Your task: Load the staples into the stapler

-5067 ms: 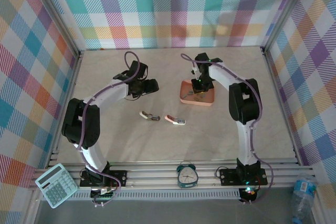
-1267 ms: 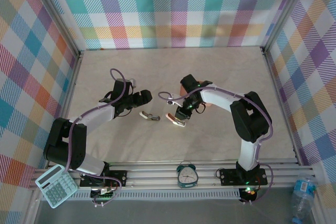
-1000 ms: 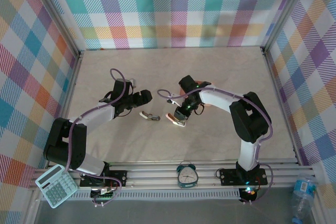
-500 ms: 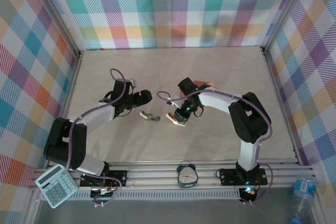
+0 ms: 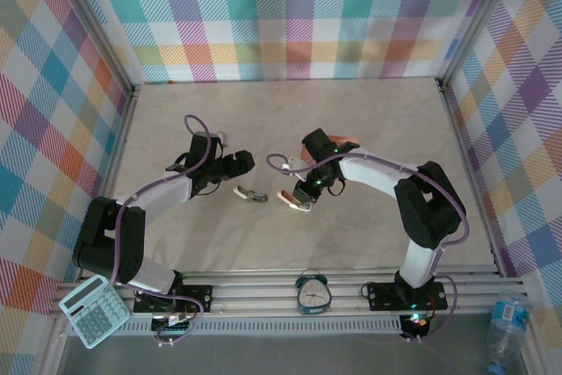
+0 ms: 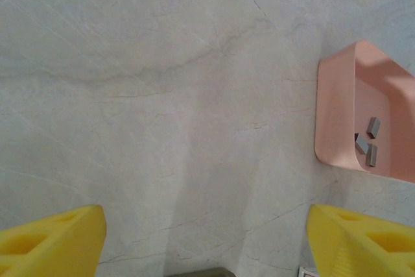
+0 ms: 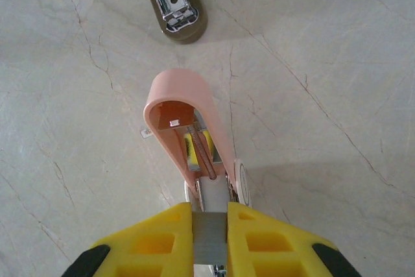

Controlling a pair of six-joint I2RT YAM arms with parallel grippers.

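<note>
Now, right gripper (image 7: 209, 217): clamped on a staple strip (image 7: 209, 238), right behind the open stapler (image 7: 183, 118); loading step, I judge.
Stapler: mid-tabletop, lid up; the strip must line up with its channel, then slide in.
Left gripper (image 6: 206, 235): fingers (image 6: 58, 241) apart, holding nothing.
Tray (image 6: 334, 95): spare staples (image 6: 372, 128), beyond the stapler.

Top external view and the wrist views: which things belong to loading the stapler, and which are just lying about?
Job in hand:
- pink stapler, open
- staple strip, pinched in the right gripper
- spare staples in the pink tray

Lying about:
- olive stapler, open but untouched
- calculator
- alarm clock
- water bottle
</note>
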